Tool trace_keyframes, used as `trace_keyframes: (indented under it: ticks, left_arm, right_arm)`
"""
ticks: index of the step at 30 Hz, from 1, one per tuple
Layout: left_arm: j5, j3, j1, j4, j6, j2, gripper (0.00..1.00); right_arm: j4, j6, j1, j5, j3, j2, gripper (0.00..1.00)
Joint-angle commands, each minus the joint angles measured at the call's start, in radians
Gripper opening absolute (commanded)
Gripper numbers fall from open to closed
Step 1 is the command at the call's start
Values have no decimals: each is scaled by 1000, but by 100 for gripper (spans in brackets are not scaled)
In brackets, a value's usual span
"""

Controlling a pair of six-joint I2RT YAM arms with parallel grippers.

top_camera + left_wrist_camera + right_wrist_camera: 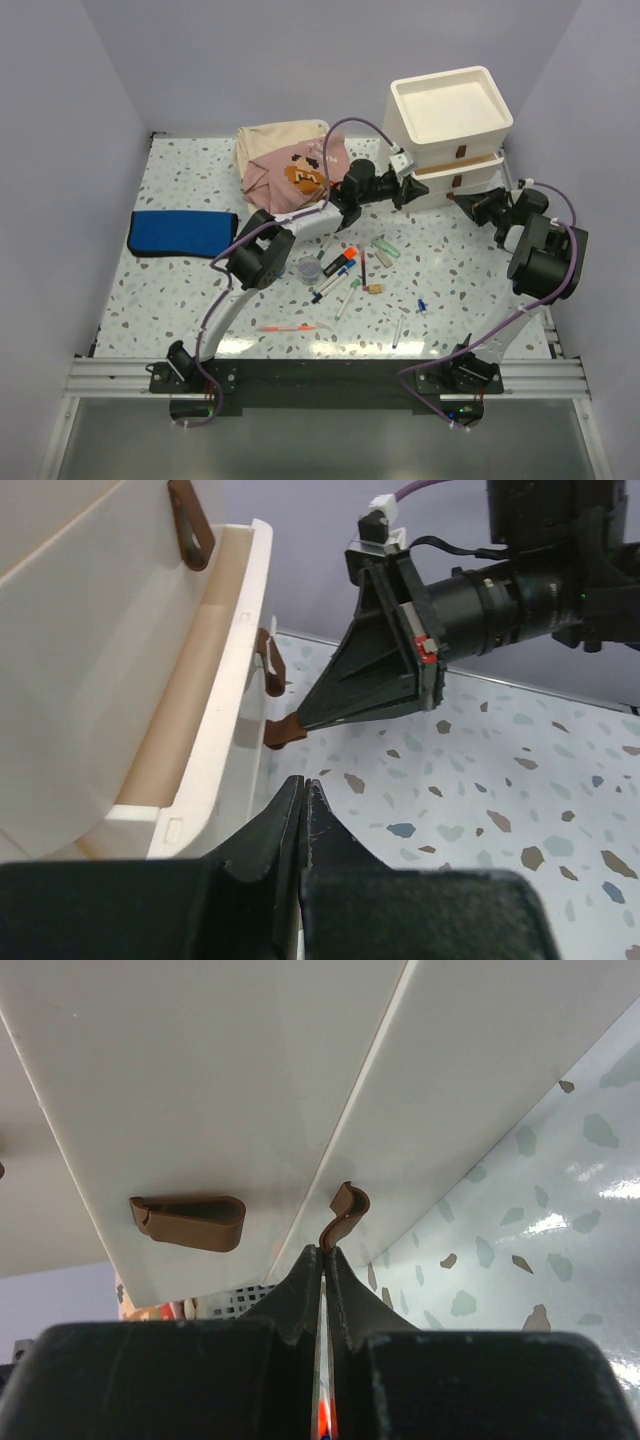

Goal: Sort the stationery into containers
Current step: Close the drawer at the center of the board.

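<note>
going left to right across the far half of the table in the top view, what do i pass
blue fabric item → pink and beige clothes → cream drawer unit

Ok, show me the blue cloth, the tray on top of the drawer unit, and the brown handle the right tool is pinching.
blue cloth (183, 232), top view, middle of the fabric.
tray (450, 110), top view, bare floor inside its rim.
brown handle (347, 1212), right wrist view, its curled loop.
</note>
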Motion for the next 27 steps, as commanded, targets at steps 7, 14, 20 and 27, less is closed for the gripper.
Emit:
trace_keyframes:
  ticks: [7,14,20,27]
  left_arm:
    - [-182,98,1,109,31,44,0]
    - [-255,132,-3,134,70,79,0]
    - [-285,140,-3,142,96,85,0]
    - [-213,109,-5,106,37,61,0]
  right_arm:
    - [5,-20,2,-44,-53,-67,0]
    - [-36,-44,1,-56,-91,-116,0]
    - [-96,-79,1,-67,-114,-165,0]
    - [-98,-83,-1,-60,-125,-159,0]
